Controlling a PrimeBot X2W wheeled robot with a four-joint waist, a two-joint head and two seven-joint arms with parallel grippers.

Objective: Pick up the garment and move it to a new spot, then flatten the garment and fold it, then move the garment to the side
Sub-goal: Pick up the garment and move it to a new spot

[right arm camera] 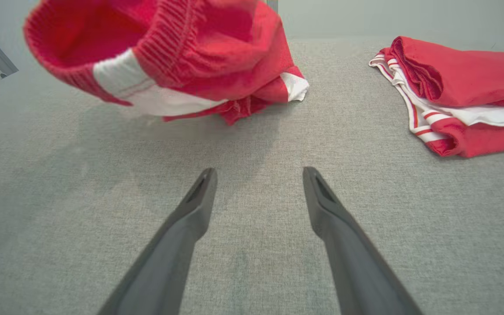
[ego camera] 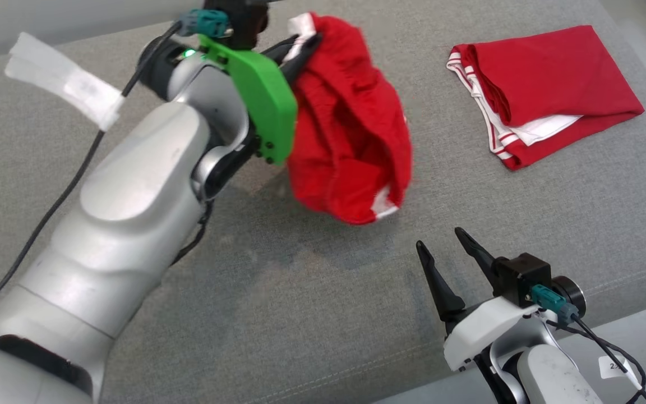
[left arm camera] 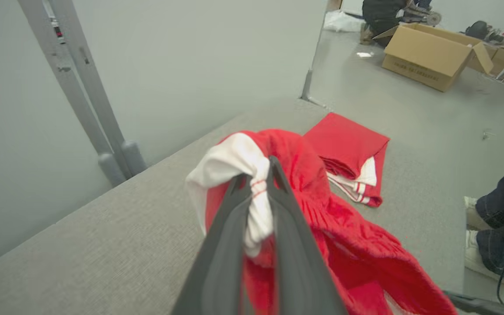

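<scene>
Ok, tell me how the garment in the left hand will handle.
Probably floppy: the garment hangs bunched from the left hand, so it should land crumpled. Seemingly light: a pinch on its white edge lifts most of it. Likely drags, not slides, on the grey surface.

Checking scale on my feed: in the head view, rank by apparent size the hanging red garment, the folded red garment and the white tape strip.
1-2. hanging red garment and folded red garment: roughly alike; the hanging one is lifted nearer the camera, so unranked.
3. white tape strip: clearly smallest.
</scene>
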